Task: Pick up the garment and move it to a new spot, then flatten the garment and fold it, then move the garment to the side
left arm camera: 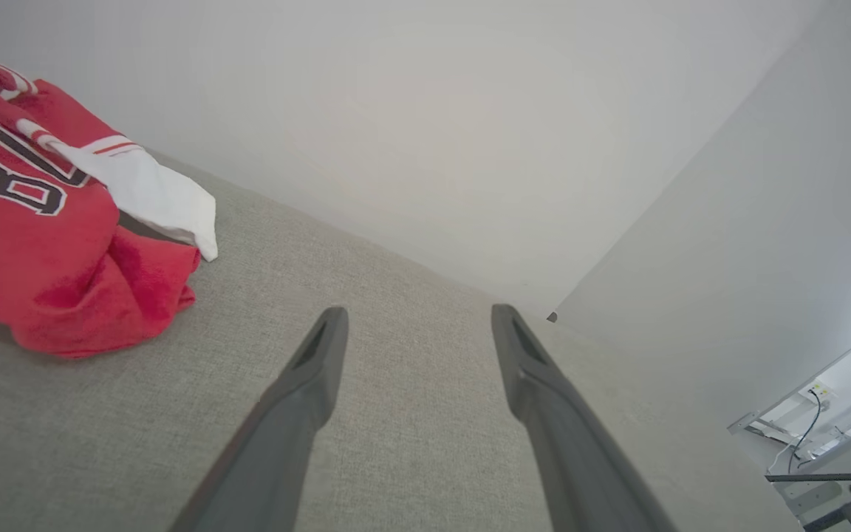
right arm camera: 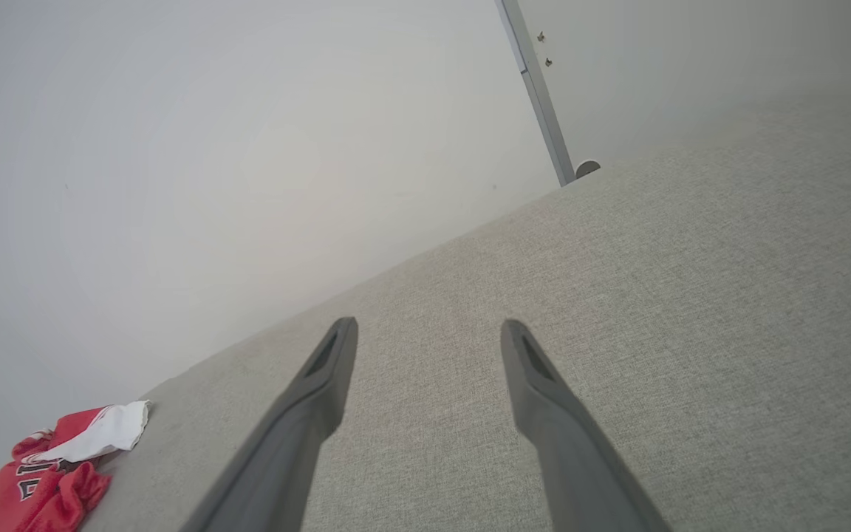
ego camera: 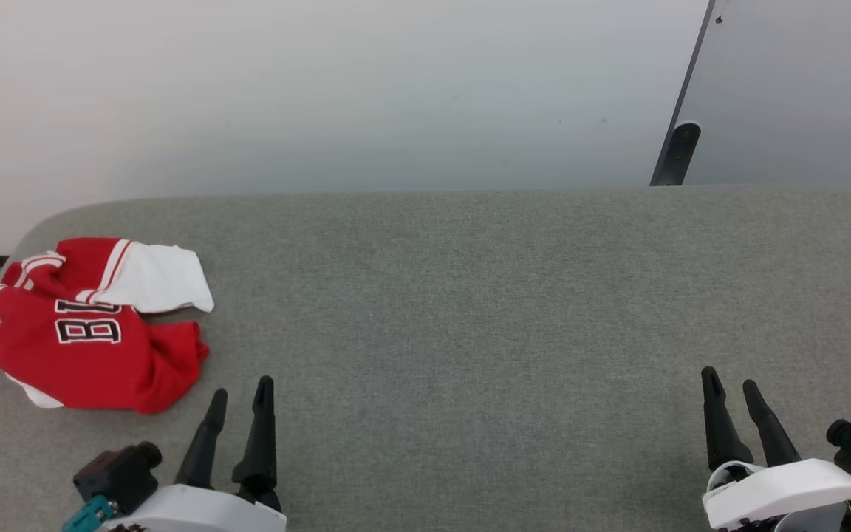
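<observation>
In the head view we see our left pincer (ego camera: 243, 386) with its two dark fingers spread apart and nothing between them, hanging over the grey fabric-covered bench (ego camera: 470, 295). The garment (ego camera: 100, 355) lies crumpled just beyond this pincer and off to its left, near the bench's rounded corner and apart from the fingertips. A white sleeve (ego camera: 163, 277) is folded over its far side, and black lettering (ego camera: 88, 330) with a white outline shows on the red cloth. Our right pincer (ego camera: 728, 377) is also spread and empty, well apart from the garment, which sits far to its left. Ahead of it, past the bench's far edge, a dark post (ego camera: 677, 151) leans against the pale wall (ego camera: 322, 89).

In the left wrist view, the left pincer (left arm camera: 418, 314) stands wide, with bare bench (left arm camera: 411, 443) between its fingers. The garment (left arm camera: 26, 258) is bunched ahead and to the left of them, not touching, with the white sleeve (left arm camera: 152, 196) draped over its top.

In the right wrist view, the right pincer (right arm camera: 429, 325) is likewise wide apart over bare bench (right arm camera: 691, 332). The garment (right arm camera: 49, 480) shows small, far off to the left of its fingers, against the wall (right arm camera: 174, 148).
</observation>
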